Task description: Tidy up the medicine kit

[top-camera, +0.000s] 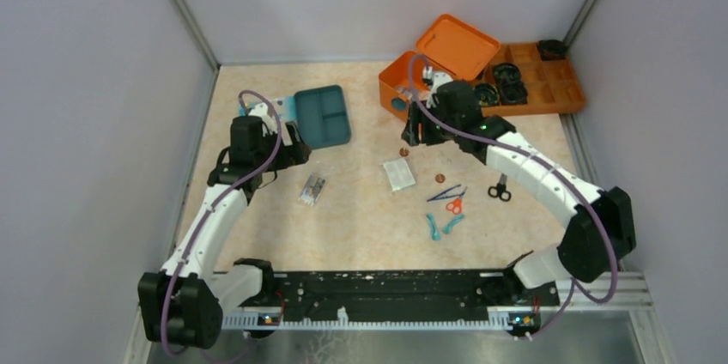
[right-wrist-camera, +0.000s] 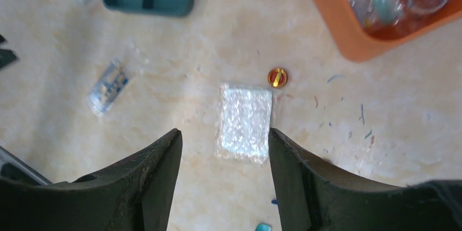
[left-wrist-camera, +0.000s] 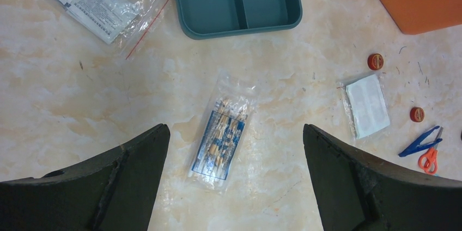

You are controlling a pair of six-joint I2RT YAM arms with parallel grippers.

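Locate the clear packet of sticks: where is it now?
In the top view the clear packet of sticks lies left of centre, nearer the arms than the teal tray. In the left wrist view it sits below the open left gripper.

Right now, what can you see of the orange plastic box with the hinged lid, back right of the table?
The orange plastic medicine kit stands open on the marbled table, its square lid swung up and back towards the flat orange divided tray. A rounded teal-grey latch sits on its front wall. The right wrist view shows blurred clear items inside.
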